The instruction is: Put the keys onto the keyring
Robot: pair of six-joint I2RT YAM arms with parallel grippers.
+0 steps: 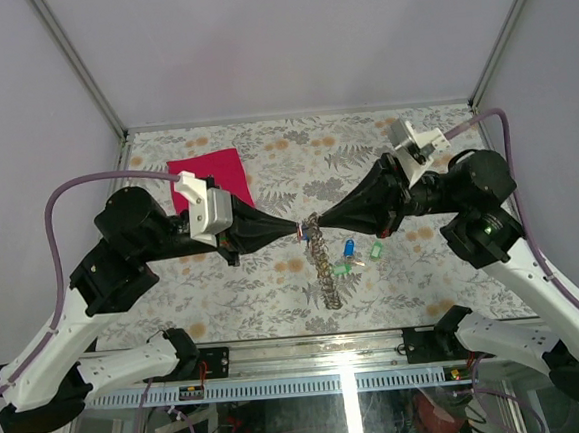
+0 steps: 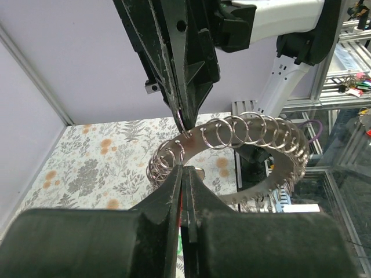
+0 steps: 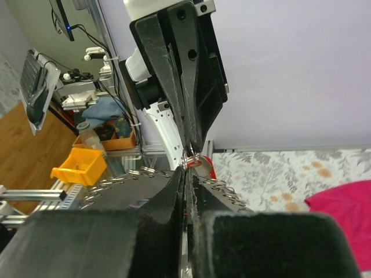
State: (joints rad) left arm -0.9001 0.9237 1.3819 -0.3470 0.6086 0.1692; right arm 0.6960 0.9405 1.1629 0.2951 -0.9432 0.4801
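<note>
My two grippers meet tip to tip above the middle of the table. The left gripper (image 1: 292,228) (image 2: 184,168) is shut, and a sliver of red shows between its jaws: a red-headed key (image 3: 204,164). The right gripper (image 1: 316,221) (image 3: 185,171) is shut on the keyring (image 1: 324,269) (image 2: 255,136) (image 3: 130,188), a grey toothed band strung with many small split rings. It hangs from the right fingertips down toward the table. Three loose keys lie below the right gripper: a blue one (image 1: 349,247) and two green ones (image 1: 342,269) (image 1: 376,252).
A magenta cloth (image 1: 212,176) (image 3: 342,214) lies on the floral table (image 1: 396,288) at the back left, behind the left arm. Grey walls close in the back and both sides. The metal frame rail (image 1: 313,383) runs along the near edge.
</note>
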